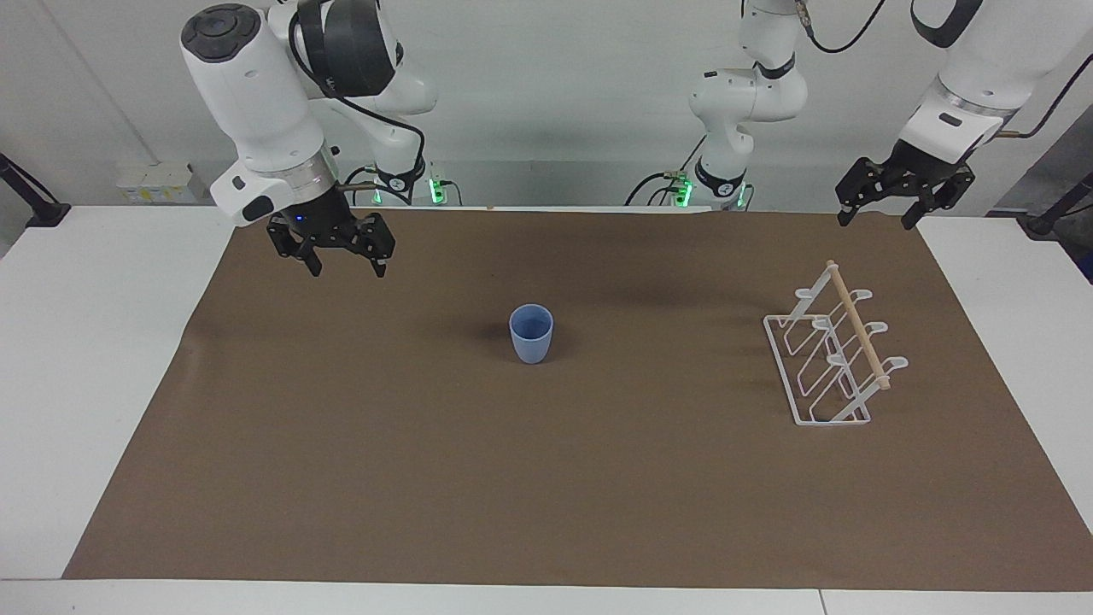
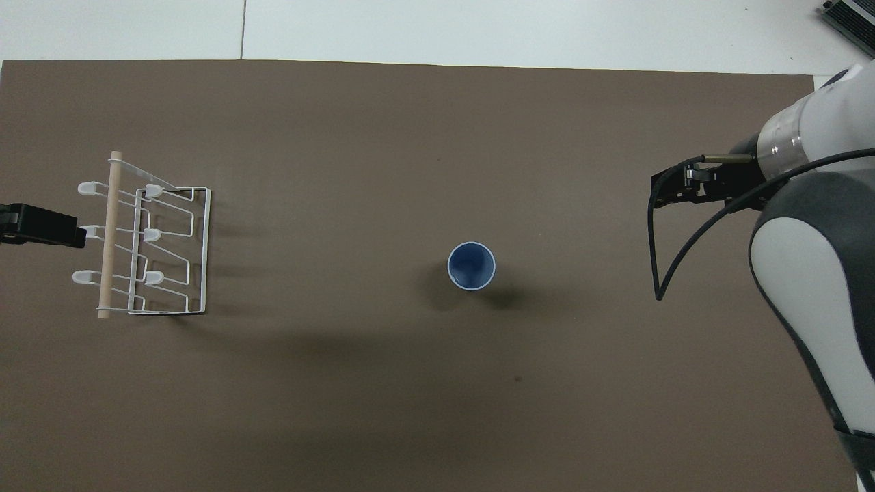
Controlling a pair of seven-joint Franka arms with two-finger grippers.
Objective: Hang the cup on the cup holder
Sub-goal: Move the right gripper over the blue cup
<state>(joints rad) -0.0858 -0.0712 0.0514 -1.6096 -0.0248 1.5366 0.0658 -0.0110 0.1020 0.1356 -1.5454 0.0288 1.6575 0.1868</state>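
A: While nothing is gripped yet, take the facing view from its left edge across. What comes first?

B: The right gripper [image 1: 346, 256], hanging empty in the air over the brown mat [image 1: 341, 444] at the right arm's end of the table. Its fingers stand spread apart with nothing between them.

A: Then the cup?

B: Yes. The cup [image 1: 531, 334] stands upright, mouth up, about the middle of the mat, apart from everything. I judge it sits there so either arm can reach it, and its open rim gives the fingers a wall to pinch.

A: And after that?

B: The cup holder [image 1: 832, 354] rests on the mat toward the left arm's end, well apart from the cup, its prongs bare and its wooden rod along the top. No cup hangs on it, so the task looks unstarted.

A: The last thing?

B: The left gripper [image 1: 903, 192], raised over the mat's corner at its own end, fingers also spread and empty. That arm seems to wait. The cup will likely need turning mouth down to seat on a prong.
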